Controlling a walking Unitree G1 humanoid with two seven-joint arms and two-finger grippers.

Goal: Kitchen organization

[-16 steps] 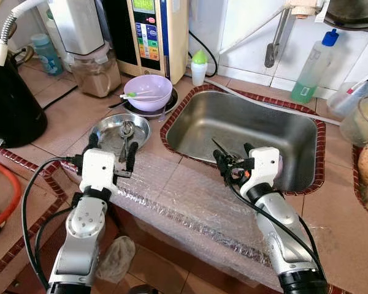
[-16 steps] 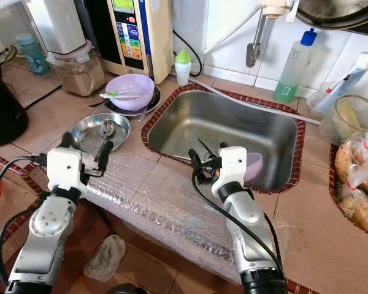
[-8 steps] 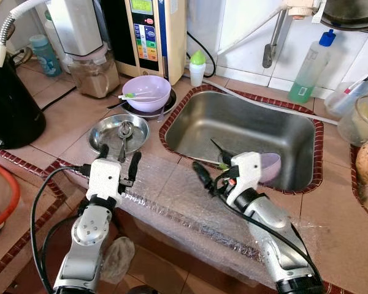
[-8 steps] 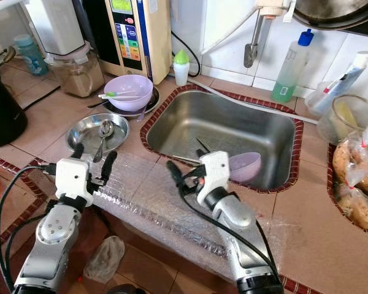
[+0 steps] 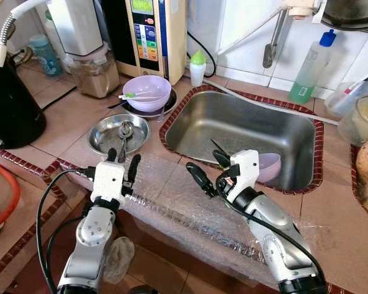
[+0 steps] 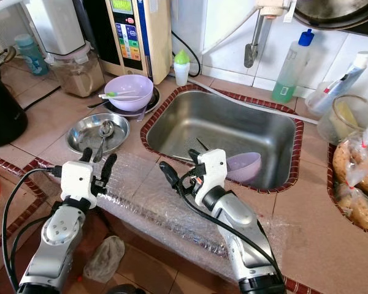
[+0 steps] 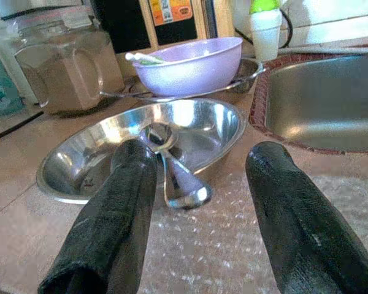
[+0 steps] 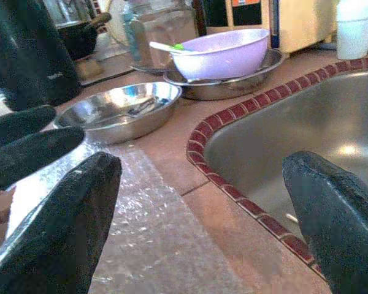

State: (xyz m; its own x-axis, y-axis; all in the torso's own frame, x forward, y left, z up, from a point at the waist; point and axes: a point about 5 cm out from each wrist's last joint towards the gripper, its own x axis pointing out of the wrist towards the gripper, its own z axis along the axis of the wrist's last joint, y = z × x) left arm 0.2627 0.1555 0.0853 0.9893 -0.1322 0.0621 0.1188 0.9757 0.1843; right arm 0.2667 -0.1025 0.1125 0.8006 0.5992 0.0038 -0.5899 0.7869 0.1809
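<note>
Both arms are up over the tiled tabletop (image 5: 49,131) at the sink's edge. The left gripper (image 5: 121,164) hovers with its fingers spread apart, empty, just short of the steel dish (image 5: 119,133), which sits on the tabletop between the sink (image 5: 245,131) and the dark kettle (image 5: 12,101). The right gripper (image 5: 207,169) also stands wide open and empty, over the bubble wrap (image 5: 190,208) by the sink's near rim.

That dish looks like the likely next pick, I'd judge: thin stamped metal, light, rigid, and slick on its polished faces. The rim is the place to pinch, one finger inside, one outside; a grab across the curved wall would probably slide off. A spoon (image 7: 172,177) lies loose in it and would rattle or tip out if the dish tilts.

The head views lay out the whole counter, including a lilac bowl (image 5: 271,166) down in the sink. The left wrist view adds the close detail: the spoon's handle hooked over the dish's near lip, and the purple bowl (image 7: 190,64) behind, stacked on a second steel plate (image 7: 245,73).
</note>
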